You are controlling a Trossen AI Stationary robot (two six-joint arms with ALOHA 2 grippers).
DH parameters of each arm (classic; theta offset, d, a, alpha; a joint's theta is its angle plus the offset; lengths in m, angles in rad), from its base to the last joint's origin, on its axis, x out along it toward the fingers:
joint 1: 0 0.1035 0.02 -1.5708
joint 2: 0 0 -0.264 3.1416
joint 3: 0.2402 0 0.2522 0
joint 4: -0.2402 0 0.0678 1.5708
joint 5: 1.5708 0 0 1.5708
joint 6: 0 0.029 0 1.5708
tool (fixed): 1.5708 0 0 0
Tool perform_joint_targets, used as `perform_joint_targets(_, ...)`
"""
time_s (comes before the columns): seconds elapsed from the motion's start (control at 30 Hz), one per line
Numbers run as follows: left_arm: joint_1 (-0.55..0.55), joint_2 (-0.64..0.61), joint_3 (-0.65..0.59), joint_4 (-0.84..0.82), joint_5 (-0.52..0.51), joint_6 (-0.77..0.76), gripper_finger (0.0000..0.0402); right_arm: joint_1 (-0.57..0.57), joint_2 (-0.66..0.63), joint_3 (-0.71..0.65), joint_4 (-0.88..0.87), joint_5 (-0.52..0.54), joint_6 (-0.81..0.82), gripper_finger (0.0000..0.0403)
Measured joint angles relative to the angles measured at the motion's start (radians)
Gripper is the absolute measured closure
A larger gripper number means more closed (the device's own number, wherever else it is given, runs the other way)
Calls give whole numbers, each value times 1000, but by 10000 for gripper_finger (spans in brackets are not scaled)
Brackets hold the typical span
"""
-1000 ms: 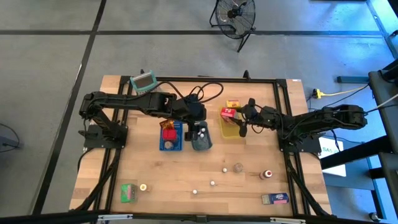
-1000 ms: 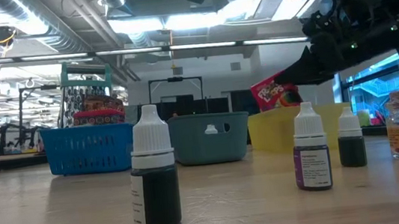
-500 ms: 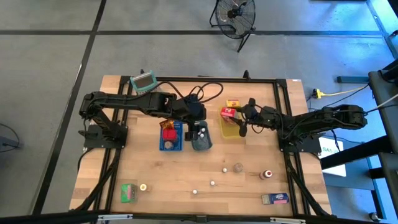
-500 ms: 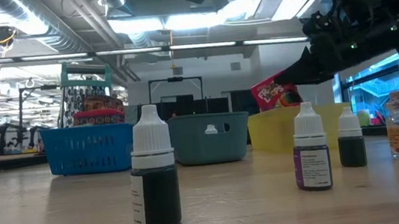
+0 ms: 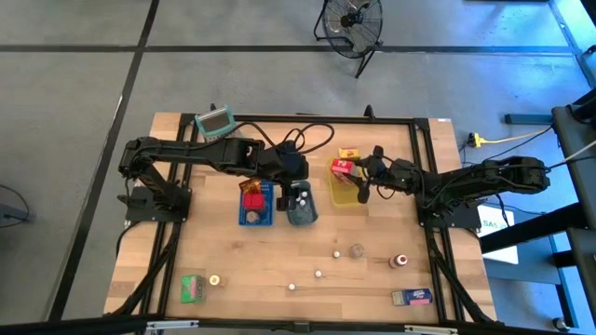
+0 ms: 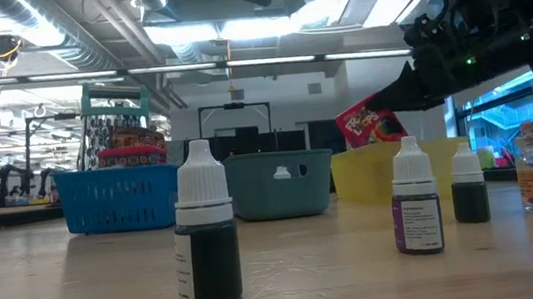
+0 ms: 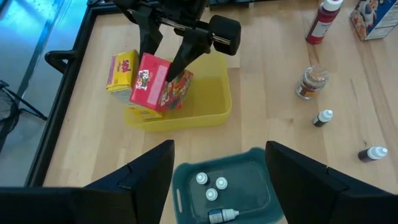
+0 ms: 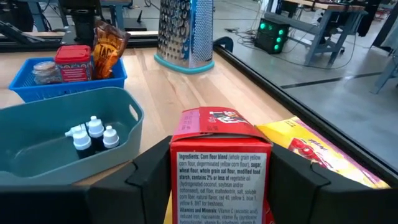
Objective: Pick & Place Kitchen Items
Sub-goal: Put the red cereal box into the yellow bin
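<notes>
My right gripper (image 5: 348, 170) is shut on a red carton (image 7: 158, 84) above the yellow tray (image 7: 208, 109). A yellow carton (image 7: 123, 70) leans on that tray's far rim, beside the red one. My left gripper (image 7: 219, 149) hangs open and holds nothing, above the grey-blue tray (image 7: 186, 180), where several white-capped dropper bottles (image 7: 211, 186) lie. The blue tray (image 8: 37, 87) holds a red tin (image 8: 73, 62) and a brown packet (image 8: 107, 46). My right gripper pinches the red carton between its two fingers (image 7: 148, 43), at the carton's upper end (image 7: 155, 65). The fingers come from the table's right side, slanting a little downward. The carton sits tilted over the yellow tray (image 6: 390, 171); whether its lower edge touches the tray cannot be told.
Loose on the near half of the table are dropper bottles (image 5: 336, 253), a small jar (image 5: 356, 250), a red bottle (image 5: 399, 261), a green carton (image 5: 192, 288) and a blue carton (image 5: 411, 298). A green-rimmed metal grater (image 5: 216, 121) stands at the far left corner.
</notes>
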Motion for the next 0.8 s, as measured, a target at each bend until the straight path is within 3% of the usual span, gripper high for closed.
perform_joint_targets(0.53, 0, 0, 0, 0, 0, 2, 154, 0, 0, 0, 9, -24, 41, 187)
perform_joint_targets(0.8, 0, 0, 0, -13, 0, 2, 153, -1, 0, 0, 6, -48, 46, 151)
